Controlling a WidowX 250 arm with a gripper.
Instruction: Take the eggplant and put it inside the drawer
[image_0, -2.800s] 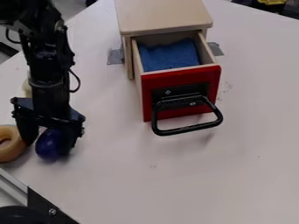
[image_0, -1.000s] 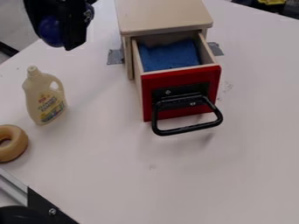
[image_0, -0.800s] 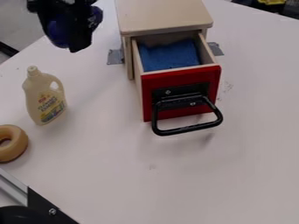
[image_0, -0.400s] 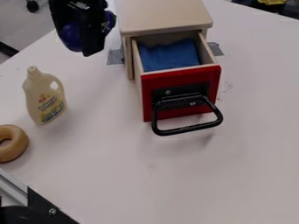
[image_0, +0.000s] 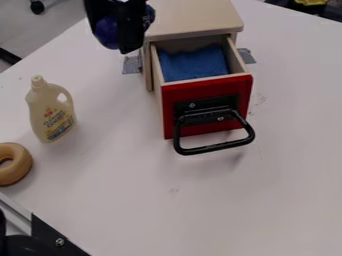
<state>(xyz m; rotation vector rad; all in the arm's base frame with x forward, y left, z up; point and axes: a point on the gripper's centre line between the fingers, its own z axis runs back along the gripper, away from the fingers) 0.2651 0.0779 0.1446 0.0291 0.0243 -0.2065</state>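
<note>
Clasping the dark purple eggplant (image_0: 107, 33), the end effector (image_0: 117, 39) hangs at the upper left near the wooden cabinet (image_0: 194, 17), whose red-fronted drawer (image_0: 172, 112) stands open with a blue cloth (image_0: 194, 65) inside, while a cream bottle (image_0: 48, 107) and a tan ring (image_0: 15, 175) sit farther left on the desk (image_0: 200, 205).

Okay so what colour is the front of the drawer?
The drawer front is red, in the camera view.

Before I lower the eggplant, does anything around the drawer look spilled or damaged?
Only small dark smudges look odd: they mar the pale table just right of the red drawer front in the view. I see no spill.
</note>
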